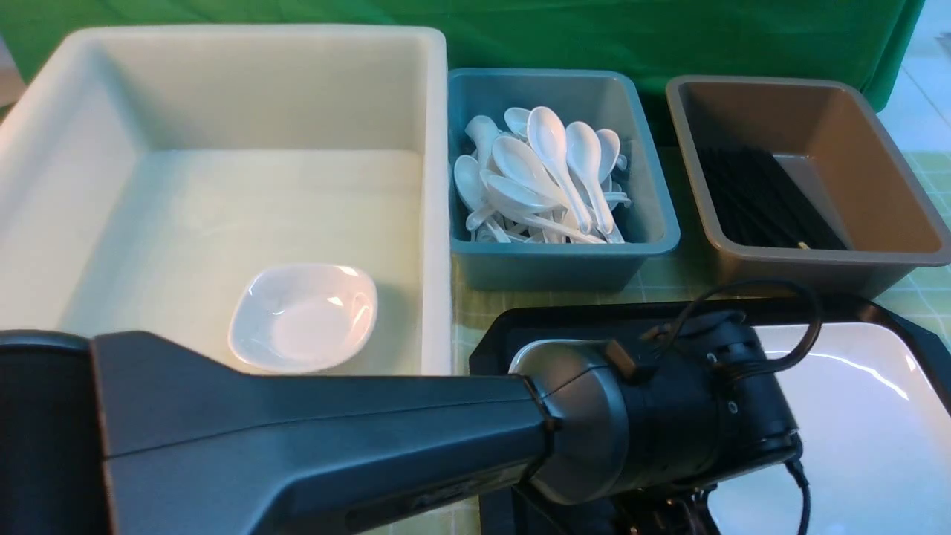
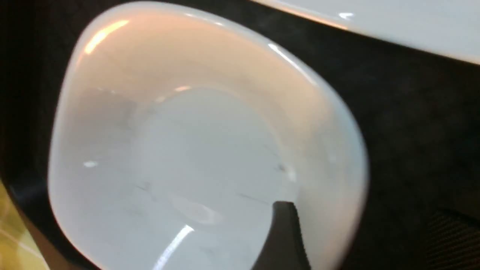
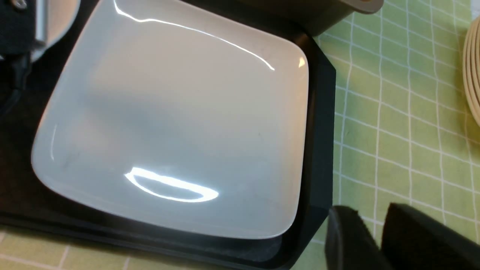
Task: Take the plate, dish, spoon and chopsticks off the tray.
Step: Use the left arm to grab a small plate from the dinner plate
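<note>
A small deep white dish [image 2: 195, 150] sits on the black tray [image 2: 412, 112]. My left gripper [image 2: 360, 210] is open astride its rim, one finger [image 2: 285, 236] inside the bowl and the other outside over the tray. In the front view that arm's wrist [image 1: 698, 401] hides the dish. The large white plate [image 3: 176, 123] lies flat on the tray [image 3: 320, 131], also seen in the front view as the plate [image 1: 854, 431]. My right gripper [image 3: 371, 210] hangs beside the tray's corner over the cloth, narrowly open and empty. Spoons [image 1: 550, 171] and chopsticks [image 1: 765, 200] lie only in bins.
A big white bin [image 1: 438, 148] at the left holds another small dish [image 1: 303, 327]. Behind the tray stand a blue bin [image 1: 654, 208] of spoons and a brown bin [image 1: 877, 148] of chopsticks. Stacked beige plates [image 3: 473, 71] sit on the green checked cloth [image 3: 393, 112].
</note>
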Controlling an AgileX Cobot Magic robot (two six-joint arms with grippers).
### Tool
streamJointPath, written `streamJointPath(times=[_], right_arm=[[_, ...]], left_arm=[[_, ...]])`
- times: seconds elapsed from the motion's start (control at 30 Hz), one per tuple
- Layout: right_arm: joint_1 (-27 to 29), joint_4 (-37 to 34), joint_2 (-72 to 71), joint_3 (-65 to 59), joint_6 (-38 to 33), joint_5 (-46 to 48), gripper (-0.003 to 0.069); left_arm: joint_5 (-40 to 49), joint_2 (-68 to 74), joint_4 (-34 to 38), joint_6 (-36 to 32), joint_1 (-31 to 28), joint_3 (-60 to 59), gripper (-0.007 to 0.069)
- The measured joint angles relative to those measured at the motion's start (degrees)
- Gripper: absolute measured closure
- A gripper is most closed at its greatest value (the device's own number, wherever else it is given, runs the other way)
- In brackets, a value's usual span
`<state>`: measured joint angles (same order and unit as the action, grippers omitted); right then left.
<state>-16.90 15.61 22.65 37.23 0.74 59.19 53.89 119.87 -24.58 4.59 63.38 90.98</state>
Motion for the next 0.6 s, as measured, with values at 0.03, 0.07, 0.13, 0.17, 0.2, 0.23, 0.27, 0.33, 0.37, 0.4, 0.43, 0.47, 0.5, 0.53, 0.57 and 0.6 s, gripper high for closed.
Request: streamJointPath(times=[0.03,0.07,0.13,0.17,0.2,0.23,0.27,0.33,0.37,0.4,0.43,0.47,0.5,0.53,0.57,0.6], right_arm=[[0.0,0.0,0.0,0.0,0.0,0.0,0.0514],[0.0,0.0,0.0,0.0,0.1,0.0,0.0514],[0.0,0.0,0.0,-0.1,0.2,0.0,0.0514],[0.0,0.0,0.0,-0.1,0.3,0.0,0.0514],[0.0,-0.1,0.0,-0.1,0.5,0.0,0.0514],[0.0,-0.1,0.0,-0.1,0.6,0.0,0.0514],[0.0,-0.2,0.0,-0.1,0.7,0.0,0.0514],[0.0,-0.2,0.0,-0.1,0.7,0.0,0.0512],[0.0,-0.2,0.0,-0.1,0.8,0.0,0.0512],[0.0,-0.2,0.0,-0.1,0.9,0.0,0.0512],[0.0,-0.2,0.0,-0.1,0.9,0.0,0.0512],[0.0,-0.2,0.0,-0.1,0.9,0.0,0.0512],[0.0,-0.2,0.0,-0.1,0.9,0.0,0.0512],[0.0,-0.2,0.0,-0.1,0.9,0.0,0.0512],[0.0,-0.2,0.0,-0.1,0.9,0.0,0.0512],[0.0,-0.2,0.0,-0.1,1.0,0.0,0.0512]], left_arm=[[-1.3,0.5,-1.0,0.5,-0.6,0.0,0.0183],[-2.3,0.8,-1.5,1.0,-1.0,0.0,0.0192],[-3.4,1.3,-1.9,1.3,-1.7,0.0,0.0214],[-3.7,1.5,-1.9,1.3,-2.1,0.0,0.0233],[-3.8,1.8,-1.9,1.4,-2.3,0.0,0.0252],[-4.0,1.9,-1.8,1.4,-2.6,0.0,0.0270],[-4.0,2.3,-1.3,1.4,-3.1,0.0,0.0320],[-4.0,2.7,-0.2,1.4,-3.6,0.0,0.0421],[-4.0,2.8,-0.2,1.4,-3.6,0.0,0.0443],[-4.3,2.8,-0.6,1.0,-3.6,0.1,0.0505],[-4.6,2.6,-1.0,0.6,-3.6,0.5,0.0543],[-4.3,2.3,-1.1,0.2,-3.6,0.8,0.0558],[-3.6,1.6,-0.3,-0.2,-3.6,1.2,0.0581],[-2.9,0.9,1.0,-0.6,-3.6,1.6,0.0593],[-2.6,0.6,1.7,-0.7,-3.6,1.8,0.0596],[-1.1,-0.8,5.6,-1.4,-3.6,2.3,0.0608]])
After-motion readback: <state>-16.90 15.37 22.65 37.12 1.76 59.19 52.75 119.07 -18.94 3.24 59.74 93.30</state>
